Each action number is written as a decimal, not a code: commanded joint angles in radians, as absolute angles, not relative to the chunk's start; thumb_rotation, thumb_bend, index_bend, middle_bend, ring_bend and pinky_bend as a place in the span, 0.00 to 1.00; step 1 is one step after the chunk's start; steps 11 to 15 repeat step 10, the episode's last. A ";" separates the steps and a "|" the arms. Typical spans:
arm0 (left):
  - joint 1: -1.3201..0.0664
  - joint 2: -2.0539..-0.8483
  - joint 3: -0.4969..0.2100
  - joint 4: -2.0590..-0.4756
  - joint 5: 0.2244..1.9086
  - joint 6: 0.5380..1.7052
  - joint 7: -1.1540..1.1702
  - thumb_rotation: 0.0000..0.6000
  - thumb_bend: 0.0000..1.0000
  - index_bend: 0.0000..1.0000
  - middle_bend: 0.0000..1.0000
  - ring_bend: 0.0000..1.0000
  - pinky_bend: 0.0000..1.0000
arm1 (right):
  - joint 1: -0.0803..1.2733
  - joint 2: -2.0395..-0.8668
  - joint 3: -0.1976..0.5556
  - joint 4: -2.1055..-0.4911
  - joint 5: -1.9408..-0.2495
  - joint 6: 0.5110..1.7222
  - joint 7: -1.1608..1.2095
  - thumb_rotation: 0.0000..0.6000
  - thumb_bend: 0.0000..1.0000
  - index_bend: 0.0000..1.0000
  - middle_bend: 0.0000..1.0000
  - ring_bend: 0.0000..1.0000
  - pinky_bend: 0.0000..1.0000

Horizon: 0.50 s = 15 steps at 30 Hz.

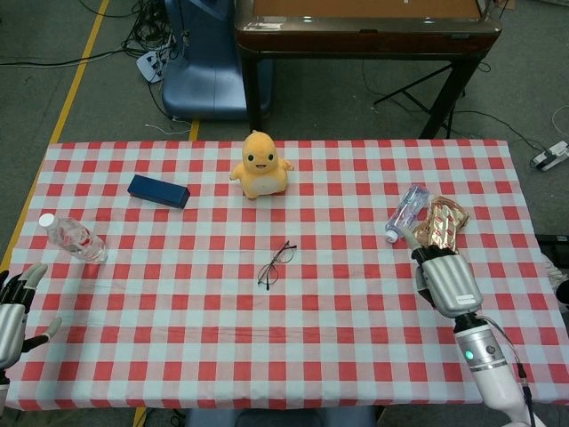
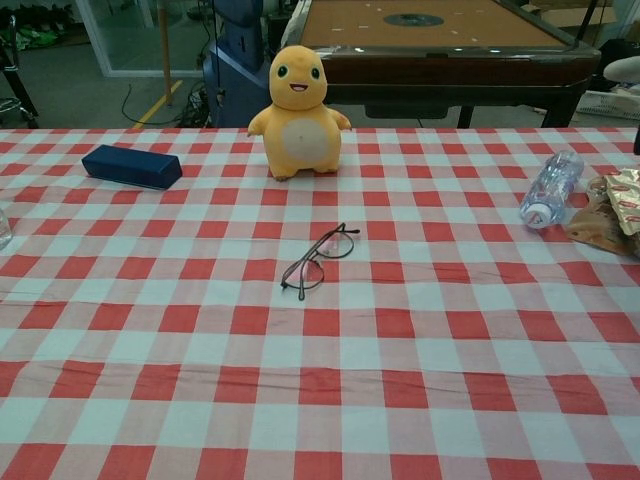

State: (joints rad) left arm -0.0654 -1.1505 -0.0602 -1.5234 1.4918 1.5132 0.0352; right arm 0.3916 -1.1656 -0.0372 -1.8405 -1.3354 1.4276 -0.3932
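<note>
The left robot hand [image 1: 11, 316] is waiting off the front left corner of the surface [image 1: 178, 302], fingers spread and holding nothing. Near the right edge, the right robot hand [image 1: 447, 283] is hovering with mostly curled fingers, also holding nothing, just before the lying bottle [image 1: 404, 212]. It seems to be between grasps; taking the bottle would need opening first.

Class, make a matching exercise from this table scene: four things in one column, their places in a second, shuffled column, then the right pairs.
Things:
1 plush toy
2 glasses
3 blue box
4 right hand

Places:
A middle of the table
B far side, left of the toy
C far side, centre
D just near of the lying bottle and snack packet

Pairs: 1-C, 2-A, 3-B, 4-D
</note>
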 commanded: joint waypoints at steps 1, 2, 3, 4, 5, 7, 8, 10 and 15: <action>-0.064 -1.151 -0.061 -1.521 1.491 1.517 0.033 1.00 0.26 0.09 0.10 0.14 0.00 | 0.336 -1.140 -0.062 -1.831 -1.378 1.484 -0.382 1.00 0.74 0.00 0.35 0.33 0.44; -0.064 -1.151 -0.061 -1.521 1.492 1.519 0.031 1.00 0.26 0.09 0.10 0.14 0.00 | 0.322 -1.136 -0.066 -1.829 -1.386 1.498 -0.379 1.00 0.74 0.00 0.35 0.32 0.44; -0.063 -1.150 -0.061 -1.522 1.493 1.522 0.030 1.00 0.26 0.09 0.10 0.14 0.00 | 0.305 -1.130 -0.069 -1.828 -1.396 1.514 -0.372 1.00 0.74 0.00 0.35 0.32 0.44; -0.062 -1.149 -0.060 -1.523 1.494 1.524 0.030 1.00 0.26 0.09 0.10 0.14 0.00 | 0.293 -1.126 -0.072 -1.829 -1.403 1.526 -0.367 1.00 0.74 0.00 0.35 0.32 0.44; -0.061 -1.149 -0.060 -1.524 1.495 1.526 0.031 1.00 0.26 0.09 0.10 0.14 0.00 | 0.281 -1.123 -0.073 -1.829 -1.409 1.537 -0.363 1.00 0.74 0.00 0.36 0.32 0.44; -0.060 -1.147 -0.059 -1.527 1.496 1.530 0.031 1.00 0.26 0.09 0.10 0.14 0.00 | 0.257 -1.116 -0.076 -1.829 -1.421 1.555 -0.357 1.00 0.74 0.00 0.36 0.32 0.44; -0.059 -1.147 -0.059 -1.528 1.495 1.530 0.031 1.00 0.26 0.09 0.10 0.14 0.00 | 0.249 -1.114 -0.076 -1.827 -1.426 1.561 -0.355 1.00 0.74 0.00 0.36 0.32 0.44; -0.058 -1.144 -0.058 -1.530 1.494 1.530 0.032 1.00 0.26 0.09 0.10 0.14 0.00 | 0.230 -1.115 -0.076 -1.820 -1.438 1.575 -0.349 1.00 0.74 0.00 0.36 0.32 0.44; -0.058 -1.144 -0.058 -1.530 1.494 1.530 0.032 1.00 0.26 0.09 0.10 0.14 0.00 | 0.230 -1.115 -0.076 -1.820 -1.438 1.575 -0.349 1.00 0.74 0.00 0.36 0.32 0.44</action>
